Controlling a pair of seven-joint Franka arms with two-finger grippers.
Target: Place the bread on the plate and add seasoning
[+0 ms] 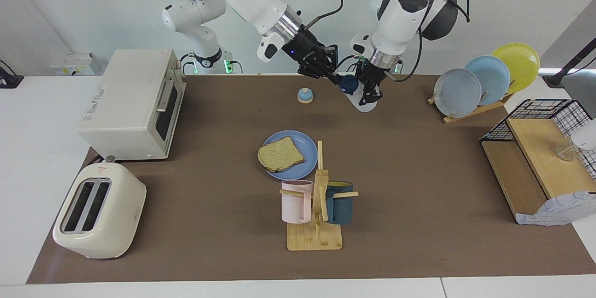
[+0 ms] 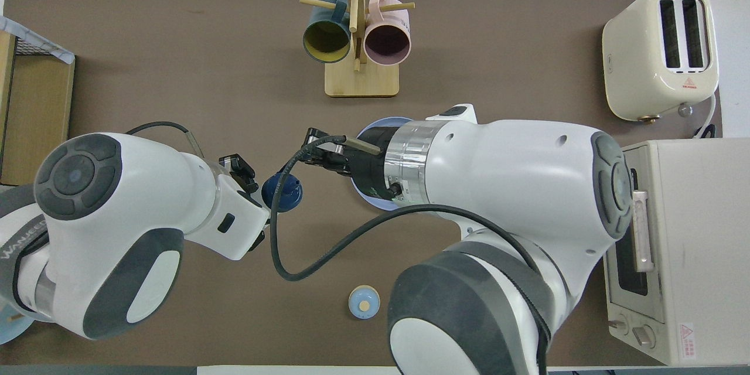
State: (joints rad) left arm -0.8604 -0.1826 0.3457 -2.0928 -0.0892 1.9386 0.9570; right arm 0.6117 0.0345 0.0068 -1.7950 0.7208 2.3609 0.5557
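Observation:
The bread point(image 1: 281, 154) lies on the medium-blue plate point(image 1: 307, 141) in the middle of the mat; in the overhead view my right arm hides the bread and only the plate's rim point(image 2: 375, 125) shows. My left gripper point(image 1: 371, 91) is shut on the seasoning bottle point(image 1: 364, 103) and holds it tilted, well above the mat near the robots' end. The bottle's navy cap point(image 1: 348, 84) points toward my right gripper point(image 1: 331, 74). In the overhead view the right gripper point(image 2: 310, 153) stands a little apart from the cap point(image 2: 282, 192).
A small blue-domed bell point(image 1: 305, 96) sits on the mat near the bottle. A mug rack point(image 1: 316, 205) stands just farther than the plate. A toaster oven point(image 1: 130, 102) and a toaster point(image 1: 98, 212) are at the right arm's end. A plate rack point(image 1: 484, 79) and a wire shelf point(image 1: 540, 163) are at the left arm's end.

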